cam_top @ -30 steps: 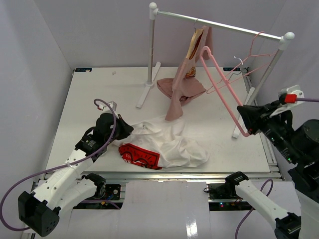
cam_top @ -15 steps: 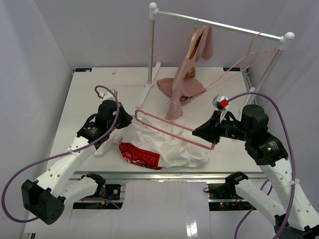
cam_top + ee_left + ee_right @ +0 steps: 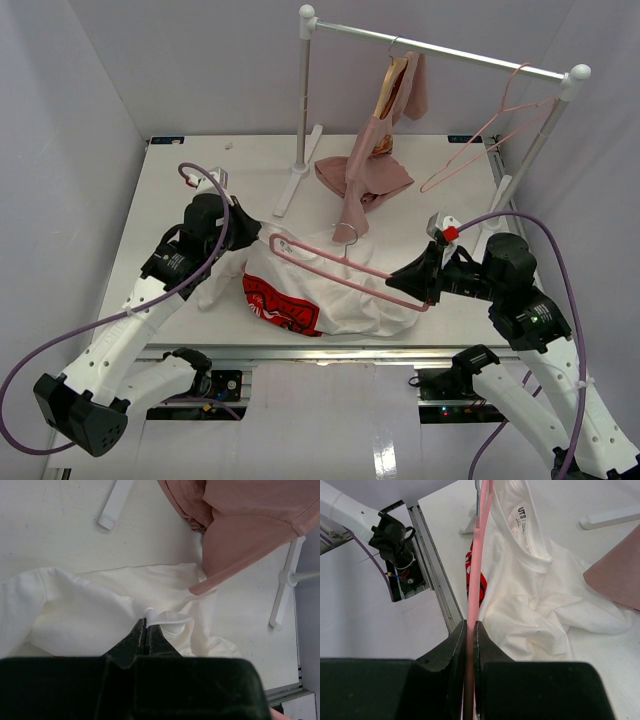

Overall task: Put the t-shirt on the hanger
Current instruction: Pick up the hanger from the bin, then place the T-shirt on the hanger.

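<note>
The white t-shirt (image 3: 345,300) lies crumpled near the table's front edge, its red graphic (image 3: 283,308) showing at the front left. My left gripper (image 3: 250,243) is shut on a fold of the shirt's edge (image 3: 162,619) and holds it lifted off the table. My right gripper (image 3: 412,283) is shut on the thin pink hanger (image 3: 335,262), which stretches leftward just above the shirt, its hook (image 3: 345,232) pointing back. In the right wrist view the hanger bar (image 3: 479,565) runs from between my fingers past the shirt's collar (image 3: 522,527).
A white clothes rack (image 3: 440,45) stands at the back with a dusty-pink garment (image 3: 372,175) hanging down onto the table. Another pink hanger (image 3: 480,140) hangs on the rail at right. The rack's feet (image 3: 293,188) rest on the table.
My right arm carried the hanger down from beside the rack to above the shirt, then slightly left. My left gripper pulled the shirt's edge upward and back, bunching the cloth.
</note>
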Robot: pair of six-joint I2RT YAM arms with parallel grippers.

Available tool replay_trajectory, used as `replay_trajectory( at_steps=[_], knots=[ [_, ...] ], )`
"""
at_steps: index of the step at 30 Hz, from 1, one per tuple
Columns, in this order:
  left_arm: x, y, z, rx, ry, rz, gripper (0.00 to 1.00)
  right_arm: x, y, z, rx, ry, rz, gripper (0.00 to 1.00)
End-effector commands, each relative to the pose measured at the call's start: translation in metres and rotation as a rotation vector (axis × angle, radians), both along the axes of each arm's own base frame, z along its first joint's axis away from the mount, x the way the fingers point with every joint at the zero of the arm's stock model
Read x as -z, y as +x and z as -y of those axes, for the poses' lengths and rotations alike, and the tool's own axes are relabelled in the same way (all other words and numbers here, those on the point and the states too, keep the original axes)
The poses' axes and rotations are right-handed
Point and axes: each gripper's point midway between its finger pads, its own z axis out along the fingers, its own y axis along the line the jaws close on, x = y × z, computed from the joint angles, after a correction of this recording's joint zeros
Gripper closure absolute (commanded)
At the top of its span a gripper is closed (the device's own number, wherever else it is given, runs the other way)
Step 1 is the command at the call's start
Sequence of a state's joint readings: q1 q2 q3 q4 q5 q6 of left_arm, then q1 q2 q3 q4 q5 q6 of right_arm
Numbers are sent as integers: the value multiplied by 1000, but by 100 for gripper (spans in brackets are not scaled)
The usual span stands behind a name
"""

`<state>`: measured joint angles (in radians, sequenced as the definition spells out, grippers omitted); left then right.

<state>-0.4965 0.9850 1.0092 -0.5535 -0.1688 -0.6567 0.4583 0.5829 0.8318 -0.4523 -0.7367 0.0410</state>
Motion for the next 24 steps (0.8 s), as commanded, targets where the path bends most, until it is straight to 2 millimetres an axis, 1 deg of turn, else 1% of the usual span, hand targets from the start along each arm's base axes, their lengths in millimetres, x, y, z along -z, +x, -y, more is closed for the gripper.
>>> replay_trajectory(
  at_steps=[1, 5, 9, 12, 16, 21, 22, 24],
  knots=[
    [-15, -7, -1, 30, -16, 44, 100, -20, 18, -4, 28, 33, 108, 92],
    [-17, -10, 5, 74, -20, 54, 100, -18, 25, -8, 16, 34, 121, 92],
    [-21, -14, 7, 98, -34, 63, 100, -18, 25, -11, -4, 38, 136, 92],
    [-26, -16, 10, 115, -45, 75, 100, -12, 27, -13, -25, 25, 151, 92],
    [-30, -16, 13, 130, -58, 80, 100, -3, 26, -17, -53, 20, 119, 92],
    [-37, -17, 23, 185, -69, 89, 100, 7, 25, -24, -91, 13, 73, 92],
    [-39, -20, 27, 215, -79, 92, 100, 8, 27, -25, -91, 11, 61, 92],
    [-45, -21, 28, 229, -83, 106, 100, 11, 28, -29, -100, 7, 47, 92]
  ],
)
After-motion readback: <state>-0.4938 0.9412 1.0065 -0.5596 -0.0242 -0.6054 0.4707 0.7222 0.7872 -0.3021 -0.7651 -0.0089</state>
